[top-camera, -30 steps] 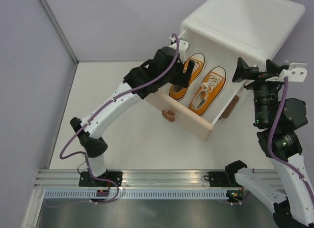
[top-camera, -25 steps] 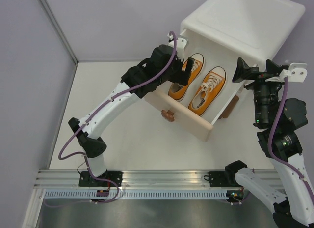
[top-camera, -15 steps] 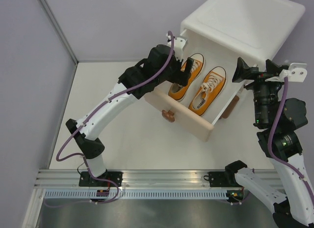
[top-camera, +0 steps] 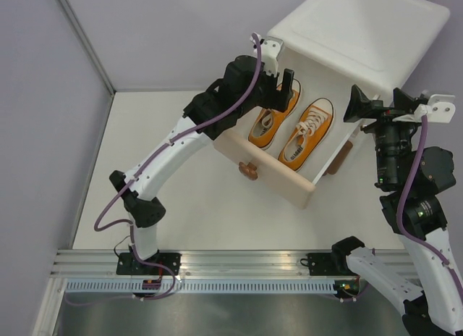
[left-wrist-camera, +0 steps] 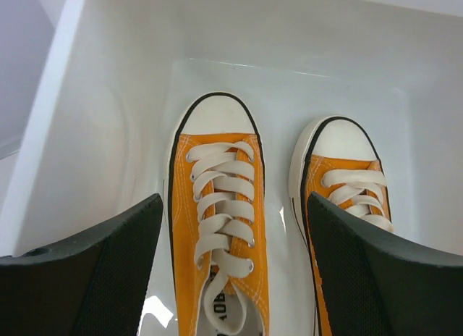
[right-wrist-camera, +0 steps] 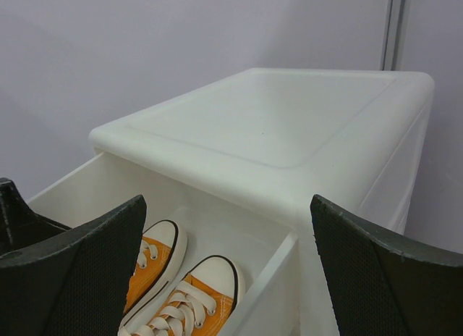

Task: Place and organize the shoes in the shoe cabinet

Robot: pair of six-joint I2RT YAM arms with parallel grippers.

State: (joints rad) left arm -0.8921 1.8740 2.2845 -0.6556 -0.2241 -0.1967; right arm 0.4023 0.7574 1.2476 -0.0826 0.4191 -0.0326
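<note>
Cabinet stands far right, its drawer open toward the near left. Shutting it now would likely jam the left gripper, which hangs wide open and empty just above the left orange shoe, with the right orange shoe beside it. A careless dip could skew the pair. The right gripper, also open and empty, hovers off the drawer's right.

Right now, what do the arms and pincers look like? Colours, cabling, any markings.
Left arm and right arm: white shells, black joints, purple cable run alongside each. Left pincer and right pincer: black fingers with fine mesh texture. No markings legible.
</note>
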